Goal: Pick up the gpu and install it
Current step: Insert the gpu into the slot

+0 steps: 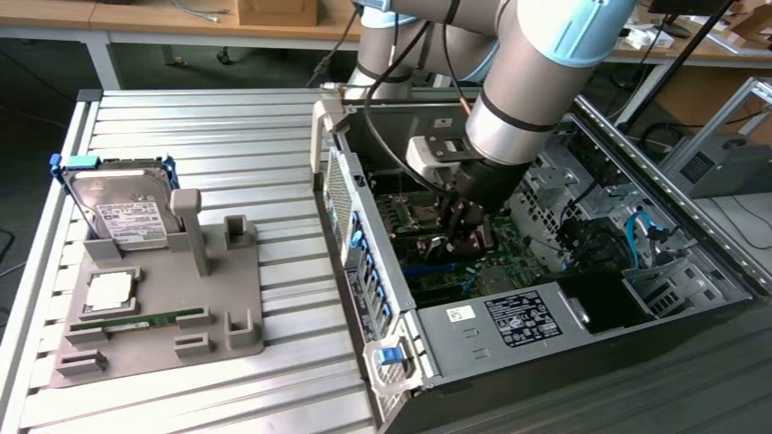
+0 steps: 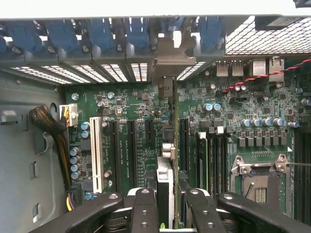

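Nearest to us in the wrist view, the gripper [image 2: 165, 213] has its two black fingers [image 2: 144, 208] closed on the gpu [image 2: 164, 182], one on each face of the card. We see the card edge-on between them. It stands upright over the green motherboard [image 2: 131, 107] and runs away from the claw toward the back wall of the case, in line with the dark expansion slots. A long white slot [image 2: 95, 153] lies to one side of it and the empty processor socket [image 2: 260, 182] to the other. We cannot tell whether its lower edge is in a slot. Beyond the board a row of blue latches [image 2: 99, 34] lines the rear wall. In the exterior view the arm [image 1: 531, 81] reaches down into the open computer case [image 1: 507, 325]. Well apart, on the exterior view's left, a grey tray [image 1: 157, 334] holds a hard drive [image 1: 121, 212] and a green memory stick [image 1: 151, 319].
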You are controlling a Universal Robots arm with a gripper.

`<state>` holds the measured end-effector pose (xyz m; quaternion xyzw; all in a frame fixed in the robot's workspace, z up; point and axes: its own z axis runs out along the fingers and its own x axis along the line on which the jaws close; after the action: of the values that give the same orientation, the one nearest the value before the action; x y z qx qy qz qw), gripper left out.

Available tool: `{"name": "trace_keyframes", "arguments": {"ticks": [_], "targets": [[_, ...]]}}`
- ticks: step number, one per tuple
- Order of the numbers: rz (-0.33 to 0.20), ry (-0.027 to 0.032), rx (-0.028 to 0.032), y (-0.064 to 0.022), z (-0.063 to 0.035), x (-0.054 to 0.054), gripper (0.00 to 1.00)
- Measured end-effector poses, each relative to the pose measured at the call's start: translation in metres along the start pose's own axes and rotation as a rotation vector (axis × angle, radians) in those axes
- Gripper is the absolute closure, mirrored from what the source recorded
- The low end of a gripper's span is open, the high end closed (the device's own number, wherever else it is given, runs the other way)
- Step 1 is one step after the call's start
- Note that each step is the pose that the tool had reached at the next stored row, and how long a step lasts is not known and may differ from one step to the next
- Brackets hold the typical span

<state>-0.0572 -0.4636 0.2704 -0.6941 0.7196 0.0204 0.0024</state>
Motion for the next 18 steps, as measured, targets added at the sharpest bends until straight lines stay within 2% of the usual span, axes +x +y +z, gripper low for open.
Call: {"name": "trace_keyframes", "arguments": {"ticks": [11, 18], "targets": [[0.0, 0.0114, 0.0004, 0.004, 0.0035, -0.0012, 0.73], [0.0, 0.013, 0.0005, 0.0041, 0.0041, -0.0023, 0.73]]}}
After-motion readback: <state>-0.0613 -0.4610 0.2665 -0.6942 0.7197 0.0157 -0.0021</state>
